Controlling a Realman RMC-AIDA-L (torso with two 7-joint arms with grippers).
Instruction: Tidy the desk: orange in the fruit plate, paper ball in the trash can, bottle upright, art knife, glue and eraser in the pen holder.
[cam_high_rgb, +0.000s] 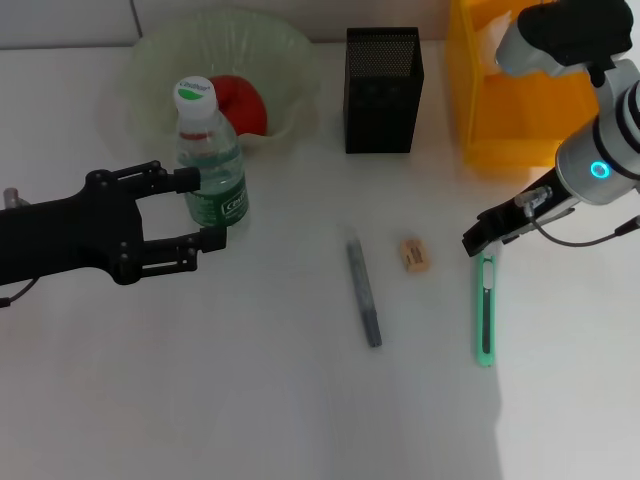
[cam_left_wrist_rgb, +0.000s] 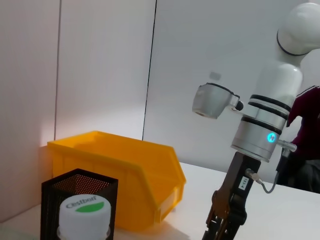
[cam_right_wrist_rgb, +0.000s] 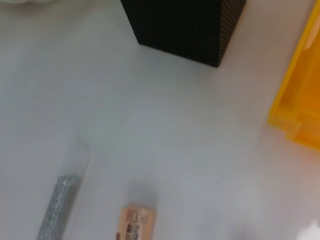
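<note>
1. Here, at the desk's left, the black left gripper (cam_high_rgb: 196, 210) stands wide open in front of the clear plastic water bottle with a green label and white cap (cam_high_rgb: 211, 160); one finger is seen against the label's upper edge, the other just in front of its base, and whether either touches cannot be told. The bottle stands upright.
2. Behind it, the pale translucent fruit plate (cam_high_rgb: 150, 60) holds a reddish-orange fruit (cam_high_rgb: 240, 103).
3. At centre back stands the black mesh pen holder (cam_high_rgb: 383, 90). On the white desk (cam_high_rgb: 250, 400) in front of it lie a grey glue pen (cam_high_rgb: 364, 292) and, just beside it, a small tan eraser (cam_high_rgb: 415, 255), both flat and apart from each other.
4. Further right, a green art knife (cam_high_rgb: 486, 310) lies lengthwise; the right gripper (cam_high_rgb: 480, 237) hovers at its far end, and its finger spread cannot be told.
5. At the back right sits the yellow plastic bin (cam_high_rgb: 500, 110), presumably the trash can; its contents cannot be made out.
6. The step in hand appears to be the art knife. Next, the right gripper must settle over the handle, close squarely, lift, and carry it to the pen holder.
</note>
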